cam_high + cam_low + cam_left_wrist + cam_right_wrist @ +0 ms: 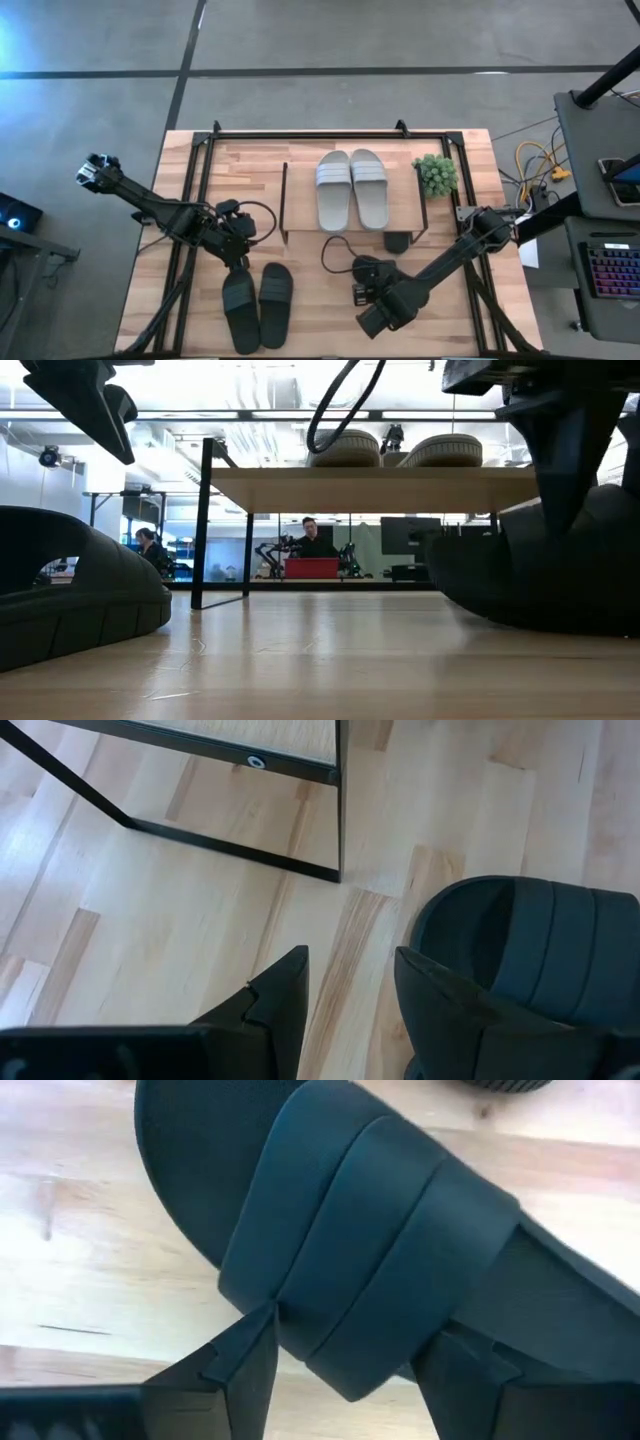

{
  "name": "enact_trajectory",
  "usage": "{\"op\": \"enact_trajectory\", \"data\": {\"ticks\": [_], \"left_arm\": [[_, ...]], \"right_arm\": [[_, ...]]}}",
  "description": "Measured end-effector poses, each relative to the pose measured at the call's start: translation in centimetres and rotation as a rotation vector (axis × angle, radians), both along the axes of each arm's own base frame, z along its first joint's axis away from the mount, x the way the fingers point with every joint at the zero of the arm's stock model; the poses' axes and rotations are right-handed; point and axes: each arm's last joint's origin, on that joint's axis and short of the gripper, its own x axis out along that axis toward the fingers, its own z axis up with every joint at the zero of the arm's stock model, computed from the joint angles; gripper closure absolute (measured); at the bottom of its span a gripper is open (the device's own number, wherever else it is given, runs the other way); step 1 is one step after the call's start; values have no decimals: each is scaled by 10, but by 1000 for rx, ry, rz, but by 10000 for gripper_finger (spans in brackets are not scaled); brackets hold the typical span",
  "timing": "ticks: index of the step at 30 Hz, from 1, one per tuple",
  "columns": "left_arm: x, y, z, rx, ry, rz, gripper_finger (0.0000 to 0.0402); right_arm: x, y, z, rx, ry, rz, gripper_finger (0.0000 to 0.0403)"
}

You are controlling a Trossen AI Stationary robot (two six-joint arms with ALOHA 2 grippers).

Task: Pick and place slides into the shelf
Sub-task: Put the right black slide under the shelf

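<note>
The shelf (pixel 300 215) stands at the table's middle, and a grey-white pair of slides (pixel 352 188) lies on its top board. The end of one black slide (pixel 397 241) sticks out from under the shelf's near edge. Another black slide (pixel 360 1270) lies on the table in front of it. My right gripper (pixel 350 1345) is open above it, pointing down, with one finger on each side of its ribbed strap. Two more black slides (pixel 257 303) lie side by side near the front left. My left gripper (pixel 350 985) hangs open above the table beside the toe of one (pixel 530 950). My right gripper's fingers (pixel 245 1355) straddle the black slide's strap (pixel 300 1315) from above, across its width. I cannot tell whether they touch it. The slide lies sole down on the table.
A small green plant (pixel 436 175) stands by the shelf's right end. A black cable (pixel 335 250) loops over the table between the shelf and my right arm. Black frame rails (pixel 195 190) run along the table's left and far sides. People sit in the room beyond (pixel 310 545).
</note>
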Motion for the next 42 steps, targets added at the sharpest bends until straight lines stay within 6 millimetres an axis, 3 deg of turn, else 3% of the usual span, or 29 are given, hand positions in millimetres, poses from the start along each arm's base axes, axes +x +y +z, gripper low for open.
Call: {"op": "enact_trajectory", "data": {"ticks": [6, 12, 14, 19, 26, 39, 42], "left_arm": [[0, 0, 0, -1, -2, 1, 267], [1, 0, 0, -4, -6, 1, 267], [1, 0, 0, -4, -7, 1, 267], [1, 0, 0, 8, -14, 8, 267], [1, 0, 0, 17, -18, 13, 267], [1, 0, 0, 17, -17, 13, 267], [1, 0, 0, 17, -16, 13, 267]], "right_arm": [[-10, -1, 12, 3, 54, 59, 196], [-36, -7, 31, -53, 202, 70, 199], [-46, -7, 36, -36, 288, 73, 209], [-55, 0, 35, 51, 278, 67, 270], [-67, 8, 25, 71, 255, -65, 385], [-71, 12, -30, 179, 170, -4, 390], [-67, 16, -32, 208, 106, 11, 390]]}}
